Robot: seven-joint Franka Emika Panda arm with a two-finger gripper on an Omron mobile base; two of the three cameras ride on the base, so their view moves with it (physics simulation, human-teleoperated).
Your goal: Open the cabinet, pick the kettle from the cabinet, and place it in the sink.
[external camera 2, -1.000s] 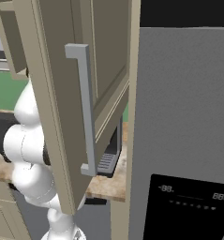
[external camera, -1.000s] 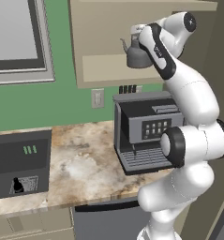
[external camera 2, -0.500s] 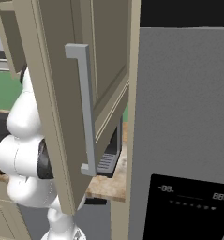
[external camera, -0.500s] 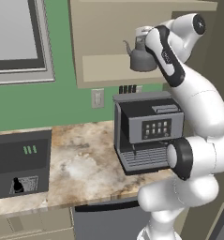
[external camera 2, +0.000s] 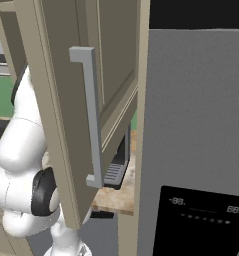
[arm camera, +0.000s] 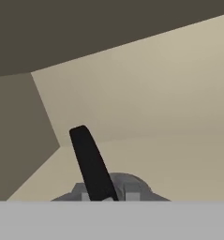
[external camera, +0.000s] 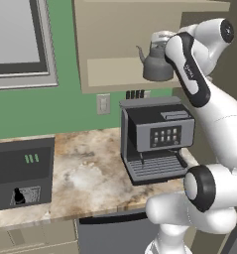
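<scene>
The beige cabinet point(external camera: 115, 34) stands open; its door point(external camera 2: 66, 100) with the long grey bar handle point(external camera 2: 91, 115) swings out close in the right base view. The dark grey kettle point(external camera: 156, 65) sits at the front right of the cabinet's shelf, spout pointing left. My gripper point(external camera: 162, 39) comes down on it from above and is shut on its arched handle. From the hand camera, that dark handle point(arm camera: 92, 164) rises over the grey lid point(arm camera: 118, 187), with the cabinet's inner walls behind. The sink is in view.
A boxy coffee machine point(external camera: 157, 136) stands on the marbled counter point(external camera: 85, 183) right below the cabinet. A dark sink point(external camera: 21, 171) sits at the counter's left, under a window point(external camera: 16, 44). A grey fridge point(external camera 2: 196, 125) fills the right side beyond the open door.
The kettle has shifted right and a little lower along the shelf front, held in my shut gripper. My elbow has swung out to the right.
</scene>
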